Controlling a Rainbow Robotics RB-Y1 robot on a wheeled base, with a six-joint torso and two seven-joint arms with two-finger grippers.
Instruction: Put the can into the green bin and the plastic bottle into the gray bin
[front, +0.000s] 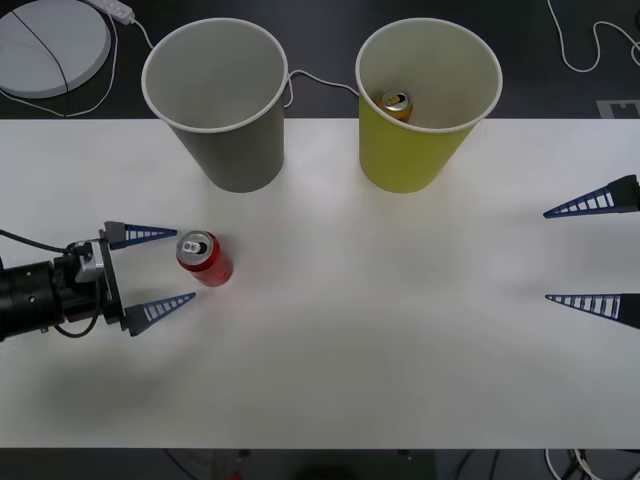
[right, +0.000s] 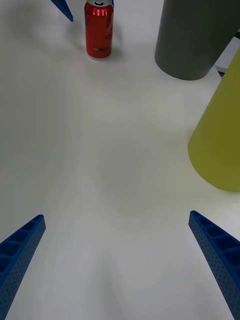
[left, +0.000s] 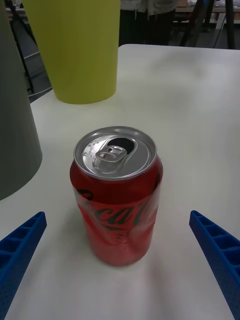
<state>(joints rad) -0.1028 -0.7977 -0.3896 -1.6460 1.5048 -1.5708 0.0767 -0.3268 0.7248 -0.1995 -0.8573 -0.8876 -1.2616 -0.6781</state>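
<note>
The left end effector (front: 168, 273) sits spread just beside the upright can (front: 204, 259) on the bench (front: 400, 330); a crooked approach could tip it over. The right end effector (front: 592, 252) waits spread, well apart, near the green bin (front: 415, 150).

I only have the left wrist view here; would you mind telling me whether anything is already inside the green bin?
Observer: Yes, a gold can lies inside the green bin.
Operator: Thank you. And the gray bin?
Observer: The gray bin looks empty inside from the front.
Operator: Where is the right end effector?
Observer: The right end effector is open over the table's right edge, far from the can.
Operator: And is my left one around the can?
Observer: The left end effector is open, with its tips just short of the can.
</note>
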